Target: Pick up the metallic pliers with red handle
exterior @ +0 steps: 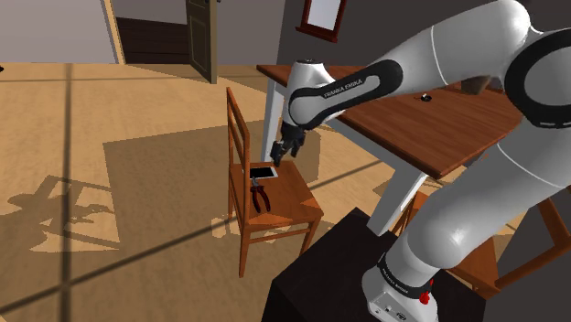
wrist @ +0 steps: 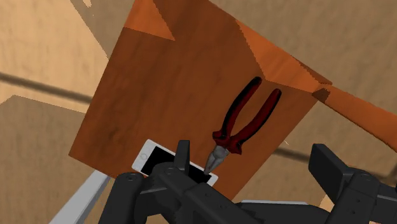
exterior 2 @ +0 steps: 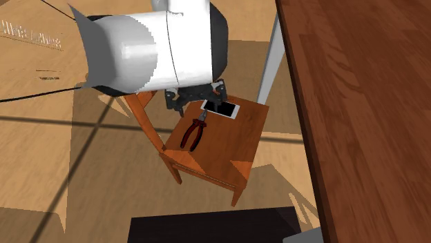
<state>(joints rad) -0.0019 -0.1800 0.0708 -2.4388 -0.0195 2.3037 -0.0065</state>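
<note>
Part of the phone (wrist: 151, 156) behind the gripper (wrist: 252, 154); chair seat (wrist: 172, 83) corner cut by the edge

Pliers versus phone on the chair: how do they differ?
The pliers are long and narrow, with splayed dark red handles and a grey nose; the phone is a rectangle, white-rimmed with a dark screen. The pliers lie mid-seat; the phone sits at a corner. Both rest on the chair seat.

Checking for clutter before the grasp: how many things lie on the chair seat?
2: red-handled pliers mid-seat, and a white phone just beyond their metal tip, near the seat edge. None seems hidden.
</note>
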